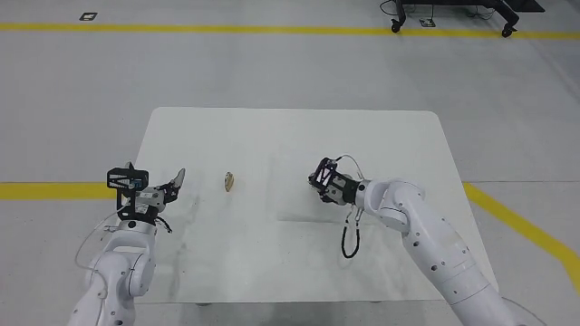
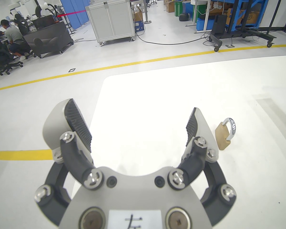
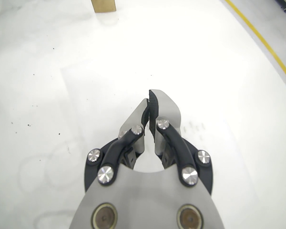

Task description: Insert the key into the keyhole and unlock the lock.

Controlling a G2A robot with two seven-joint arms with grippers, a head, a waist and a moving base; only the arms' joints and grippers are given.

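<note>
White desk (image 1: 381, 145) stands on a grey floor (image 1: 272, 72). The lock (image 1: 228, 181), brass with a steel shackle, stands upright on the desk's left half, between the two arms. The left end effector (image 2: 133, 114) hovers released near the lock. The right end effector (image 3: 150, 98) is clenched, pads pressed together, farther from the lock.

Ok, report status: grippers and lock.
Left gripper open, short of padlock. Right gripper shut, farther off, pointed at it. Padlock on table between arms, untouched.
</note>
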